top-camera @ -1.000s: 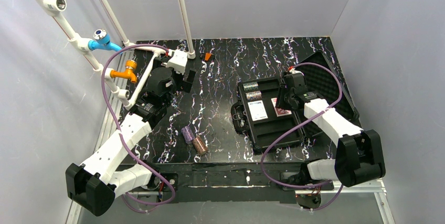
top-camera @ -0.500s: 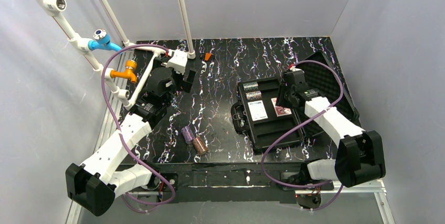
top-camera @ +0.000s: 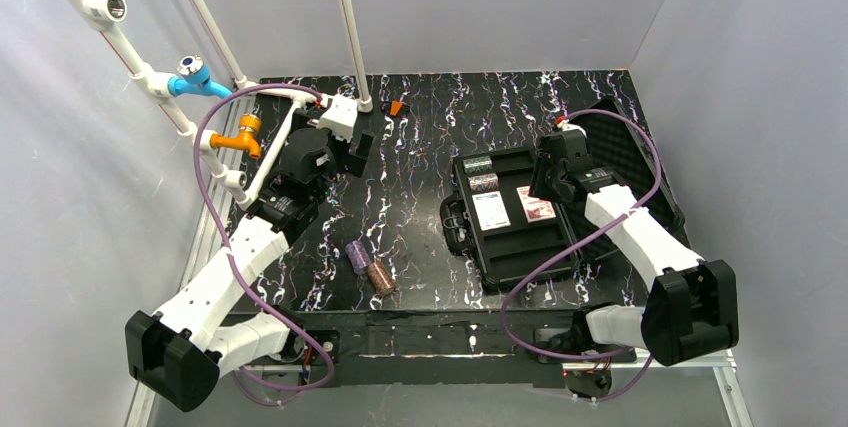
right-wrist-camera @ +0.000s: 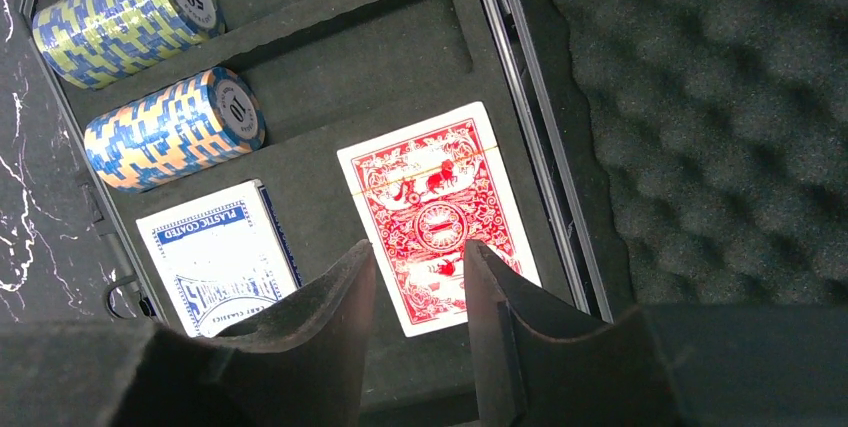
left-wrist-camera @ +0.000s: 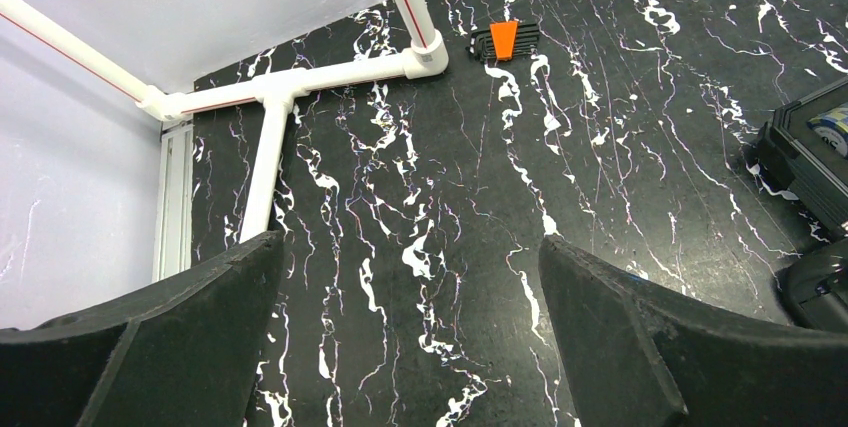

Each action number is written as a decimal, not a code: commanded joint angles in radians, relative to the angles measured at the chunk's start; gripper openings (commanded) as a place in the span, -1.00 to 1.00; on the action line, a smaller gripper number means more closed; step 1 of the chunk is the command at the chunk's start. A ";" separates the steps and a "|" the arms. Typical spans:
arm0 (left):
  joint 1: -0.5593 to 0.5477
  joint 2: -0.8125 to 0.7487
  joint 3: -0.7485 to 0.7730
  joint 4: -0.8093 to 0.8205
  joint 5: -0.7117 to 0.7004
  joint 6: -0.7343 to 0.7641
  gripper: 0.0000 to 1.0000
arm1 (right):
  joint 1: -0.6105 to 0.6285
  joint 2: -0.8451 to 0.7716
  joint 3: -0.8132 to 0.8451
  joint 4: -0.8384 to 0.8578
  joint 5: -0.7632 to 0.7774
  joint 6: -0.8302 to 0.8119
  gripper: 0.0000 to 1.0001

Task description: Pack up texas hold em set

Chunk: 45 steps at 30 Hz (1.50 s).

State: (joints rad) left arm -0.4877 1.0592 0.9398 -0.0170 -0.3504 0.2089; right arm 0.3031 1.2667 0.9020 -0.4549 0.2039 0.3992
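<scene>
Red card deck [right-wrist-camera: 437,209] lies flat in the black case [right-wrist-camera: 523,117] at centre frame, its lower edge showing through the narrow gap of the right gripper [right-wrist-camera: 417,252], whose jaws stand slightly apart and empty above it. Left gripper [left-wrist-camera: 408,242], jaws spread wide, hovers over the marbled table [left-wrist-camera: 600,97].

Two card decks [right-wrist-camera: 435,212], four chip stacks [right-wrist-camera: 175,127], one case [top-camera: 530,247].
</scene>
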 commanded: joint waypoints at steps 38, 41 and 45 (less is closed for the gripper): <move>-0.004 0.005 0.013 0.011 -0.078 0.033 0.99 | 0.211 -0.039 0.052 -0.025 -0.134 -0.056 0.52; -0.003 0.006 0.015 0.039 -0.087 0.032 0.99 | 0.272 -0.036 0.066 -0.005 -0.163 -0.073 0.52; -0.003 0.001 0.014 0.041 -0.092 0.029 0.99 | 0.347 -0.028 0.073 0.034 -0.194 -0.077 0.53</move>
State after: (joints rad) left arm -0.4877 1.0668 0.9398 -0.0006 -0.4095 0.2321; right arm 0.5926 1.2510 0.9291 -0.4641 0.0540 0.3481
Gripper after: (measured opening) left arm 0.992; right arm 0.763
